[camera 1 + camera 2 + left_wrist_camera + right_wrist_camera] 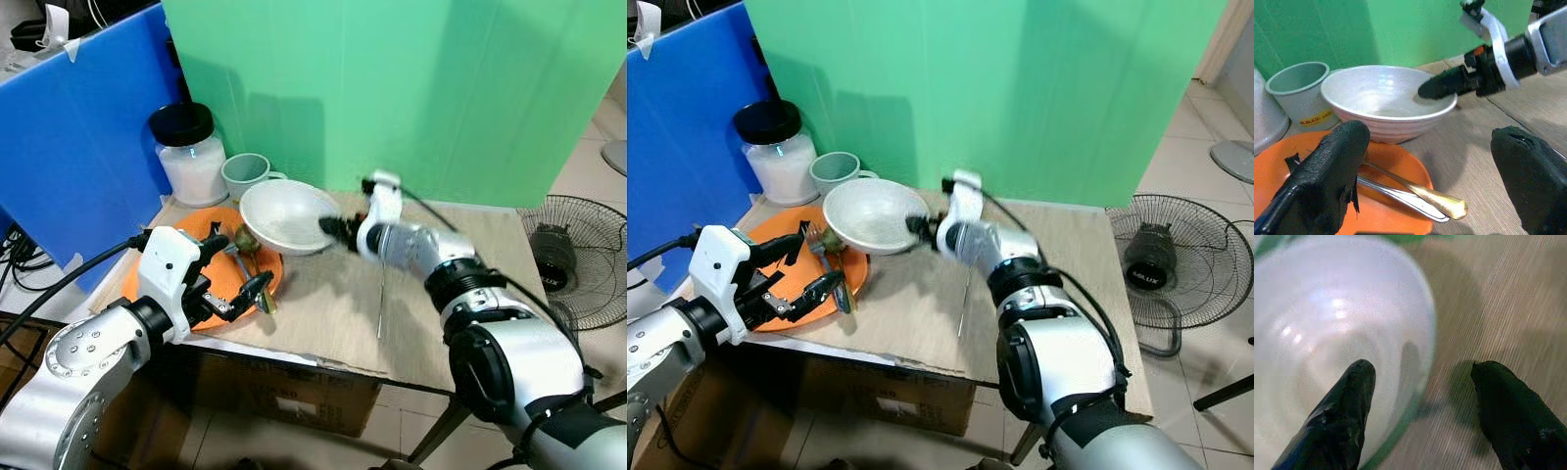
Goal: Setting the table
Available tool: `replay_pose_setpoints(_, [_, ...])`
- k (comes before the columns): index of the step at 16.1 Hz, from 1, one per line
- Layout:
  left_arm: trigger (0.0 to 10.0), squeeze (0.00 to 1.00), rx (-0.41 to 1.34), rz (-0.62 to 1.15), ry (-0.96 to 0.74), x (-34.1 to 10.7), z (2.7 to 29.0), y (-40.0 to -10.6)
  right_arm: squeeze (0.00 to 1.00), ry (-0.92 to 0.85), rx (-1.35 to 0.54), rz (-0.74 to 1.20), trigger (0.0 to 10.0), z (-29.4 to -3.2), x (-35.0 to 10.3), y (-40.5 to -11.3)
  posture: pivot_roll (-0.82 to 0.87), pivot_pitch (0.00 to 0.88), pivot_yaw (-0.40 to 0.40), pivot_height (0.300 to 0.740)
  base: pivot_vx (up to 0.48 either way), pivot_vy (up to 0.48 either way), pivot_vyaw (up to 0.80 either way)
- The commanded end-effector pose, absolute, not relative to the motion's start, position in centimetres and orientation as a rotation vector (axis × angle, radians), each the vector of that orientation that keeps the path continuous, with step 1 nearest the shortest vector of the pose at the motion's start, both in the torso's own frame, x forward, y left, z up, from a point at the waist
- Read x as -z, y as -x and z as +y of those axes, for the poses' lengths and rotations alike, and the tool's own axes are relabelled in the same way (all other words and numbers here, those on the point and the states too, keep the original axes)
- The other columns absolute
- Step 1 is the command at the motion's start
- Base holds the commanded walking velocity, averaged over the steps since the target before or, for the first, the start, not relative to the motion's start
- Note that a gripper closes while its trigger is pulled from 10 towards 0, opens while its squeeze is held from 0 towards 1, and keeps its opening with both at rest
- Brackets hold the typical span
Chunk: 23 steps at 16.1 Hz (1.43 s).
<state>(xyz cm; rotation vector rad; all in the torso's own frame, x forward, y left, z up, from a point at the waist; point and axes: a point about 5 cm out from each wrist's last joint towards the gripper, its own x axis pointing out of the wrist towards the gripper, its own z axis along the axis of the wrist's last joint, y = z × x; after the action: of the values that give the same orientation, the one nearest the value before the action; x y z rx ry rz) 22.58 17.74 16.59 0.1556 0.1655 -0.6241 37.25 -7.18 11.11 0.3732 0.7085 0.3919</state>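
One white bowl [286, 215] straddled by spread right gripper [1422, 418], left gripper [238, 266] spread over one orange plate [147, 277], two utensils [1415, 193]

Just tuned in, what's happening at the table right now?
The right gripper has its jaws open astride the rim of the white bowl, one finger inside and one outside, not yet closed. The left gripper hovers open over the orange plate, where a spoon and fork lie. A cup and jar stand behind.
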Motion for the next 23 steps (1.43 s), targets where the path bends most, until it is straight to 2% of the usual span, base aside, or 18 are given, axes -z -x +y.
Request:
replay_pose_setpoints(1, [10.0, 0.0, 0.641, 0.166, -0.177, -16.8, 17.6, -22.5, 0.0, -0.392, -0.405, 0.751, 10.0, -6.8, -10.4, -36.8, -0.01, 0.0, 0.06, 0.74, 0.0, 0.0, 0.0])
replay_pose_setpoints(2, [10.0, 0.0, 0.643, 0.167, -0.18, -16.7, 17.6, -22.5, 0.0, -0.417, -0.407, 0.77, 8.7, -6.7, -10.1, -36.5, -0.01, 0.0, 0.059, 0.74, 0.0, 0.0, 0.0])
replay_pose_setpoints(3, [10.0, 0.0, 0.643, 0.168, -0.182, -16.7, 17.6, -22.5, 0.0, -0.45, -0.406, 0.782, 2.0, -6.6, -10.0, -36.4, -0.01, 0.0, 0.059, 0.74, 0.0, 0.0, 0.0])
replay_pose_setpoints(4, [10.0, 0.0, 0.642, 0.169, -0.184, -16.7, 17.6, -22.5, 0.0, -0.482, -0.41, 0.785, 0.0, -6.5, -10.0, -36.3, -0.01, 0.0, 0.059, 0.74, 0.0, 0.0, 0.0])
replay_pose_setpoints(8, [10.0, 0.0, 0.645, 0.173, -0.19, -16.6, 17.6, -22.5, 0.0, -0.616, -0.414, 0.789, 0.0, -6.2, -10.2, -36.3, -0.01, 0.0, 0.062, 0.74, 0.0, 0.0, 0.0])
replay_pose_setpoints(19, [10.0, 0.0, 0.655, 0.175, -0.211, -16.5, 17.4, -22.7, 0.0, -0.677, -0.417, 0.807, 0.0, -5.8, -10.2, -36.1, -0.01, 0.0, 0.062, 0.74, 0.0, 0.0, 0.0])
replay_pose_setpoints(23, [10.0, 0.0, 0.643, 0.153, -0.231, -16.8, 17.4, -23.0, 0.0, -0.758, -0.364, 0.762, 0.0, -6.7, -10.2, -36.4, -0.01, 0.0, 0.066, 0.74, 0.0, 0.0, 0.0])
